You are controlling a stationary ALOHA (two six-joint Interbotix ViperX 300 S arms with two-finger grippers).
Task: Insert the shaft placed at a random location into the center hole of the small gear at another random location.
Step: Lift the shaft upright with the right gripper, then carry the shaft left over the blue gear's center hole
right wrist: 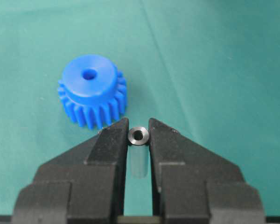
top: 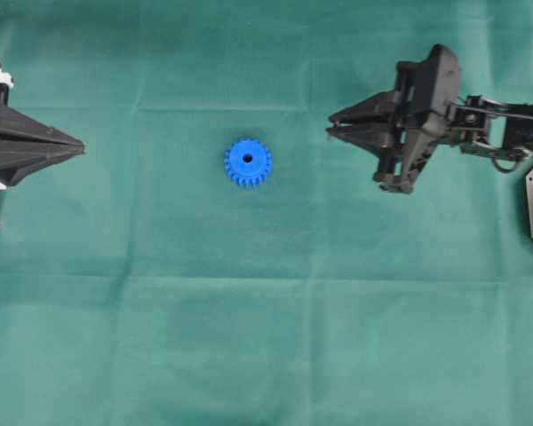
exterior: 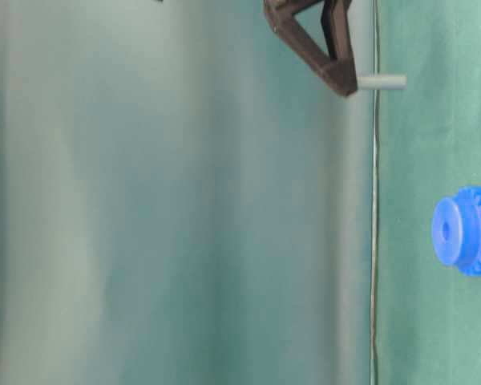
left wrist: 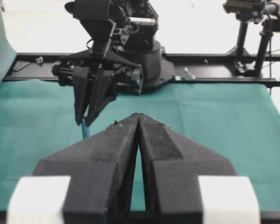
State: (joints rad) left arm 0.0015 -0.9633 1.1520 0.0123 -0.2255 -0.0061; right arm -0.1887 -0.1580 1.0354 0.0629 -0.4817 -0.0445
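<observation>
The shaft point(right wrist: 139, 136) sits clamped between the right gripper point(right wrist: 138, 133) jaws, above the green cloth point(top: 266, 337), apart from the small gear point(top: 248, 162) — its center hole point(top: 247, 159) facing up. The left gripper point(top: 78, 145) is closed, empty. Overhead, the shaft is hidden; the table-level view cuts off the gear's edge.

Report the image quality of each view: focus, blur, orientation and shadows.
Overhead: evenly lit, sharp, faint shadow under the small gear. Table-level: rotated sideways, background washed out and soft, shaft fairly crisp. Left wrist: left end effector sharp, bright backdrop overexposed. Right wrist: shaft end and gear sharp, right end effector base slightly soft.
</observation>
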